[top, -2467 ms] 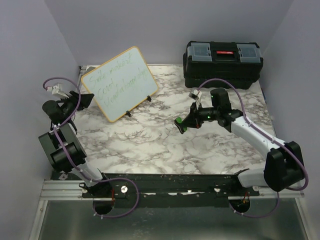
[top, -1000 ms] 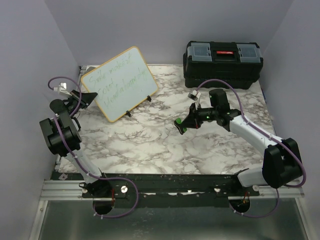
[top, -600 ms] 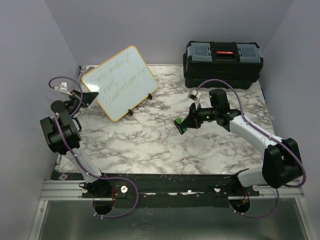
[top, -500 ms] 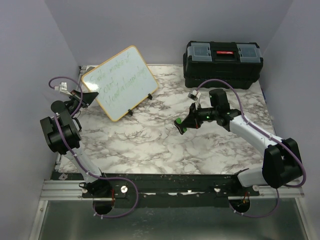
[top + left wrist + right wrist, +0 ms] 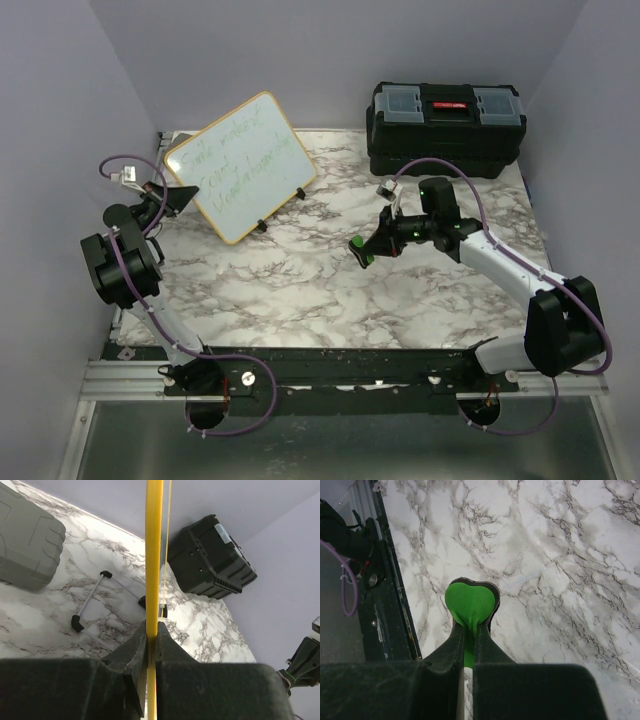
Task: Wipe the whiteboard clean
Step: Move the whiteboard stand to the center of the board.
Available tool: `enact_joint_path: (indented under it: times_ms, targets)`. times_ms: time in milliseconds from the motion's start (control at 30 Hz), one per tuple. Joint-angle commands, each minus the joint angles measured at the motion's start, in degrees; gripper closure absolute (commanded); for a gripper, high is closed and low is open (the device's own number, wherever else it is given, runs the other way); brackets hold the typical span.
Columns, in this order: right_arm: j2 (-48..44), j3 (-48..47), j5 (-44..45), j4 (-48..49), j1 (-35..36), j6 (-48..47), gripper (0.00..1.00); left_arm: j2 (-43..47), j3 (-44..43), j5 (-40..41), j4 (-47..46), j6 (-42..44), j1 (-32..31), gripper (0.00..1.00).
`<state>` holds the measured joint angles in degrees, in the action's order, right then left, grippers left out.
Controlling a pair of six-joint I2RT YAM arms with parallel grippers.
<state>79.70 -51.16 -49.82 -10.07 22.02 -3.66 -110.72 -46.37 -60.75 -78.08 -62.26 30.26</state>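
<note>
The whiteboard [image 5: 240,165] stands tilted on its small black feet at the back left, with green writing across its face. My left gripper [image 5: 181,200] is shut on its left edge. In the left wrist view the light-wood frame [image 5: 153,555] runs straight up from between my closed left gripper [image 5: 152,636]. My right gripper [image 5: 366,247] hovers over the middle of the table, apart from the board. It is shut on a green heart-shaped eraser [image 5: 470,601], which sticks out past the right gripper [image 5: 471,626].
A black toolbox [image 5: 445,125] sits at the back right. Behind the board, the left wrist view shows a grey rounded case [image 5: 26,535] and a thin rod with black tips [image 5: 90,601] on the marble table [image 5: 300,290]. A purple wall stands close on the left.
My left gripper came in to the board's left edge and its jaws shut on the frame; the board shifted slightly. The right arm with the eraser has stayed still.
</note>
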Motion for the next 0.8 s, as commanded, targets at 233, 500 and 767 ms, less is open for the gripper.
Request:
enact_joint_path:
  times_ms: [233, 500, 767]
  targets:
    - [-1.8, -0.3, -0.1, 0.9, -0.3, -0.6, 0.97, 2.1, 3.2, -1.7, -0.1, 0.3, -0.4, 1.0]
    - [-1.9, -0.2, -0.3, 0.8, -0.3, -0.6, 0.98, 5.1, 4.6, -1.3, 6.4, 5.0, -1.1, 1.0]
    - [-2.1, -0.1, -0.3, 0.9, -0.3, -0.7, 0.98, 7.0, 5.7, -1.4, 9.5, 7.0, -1.1, 1.0]
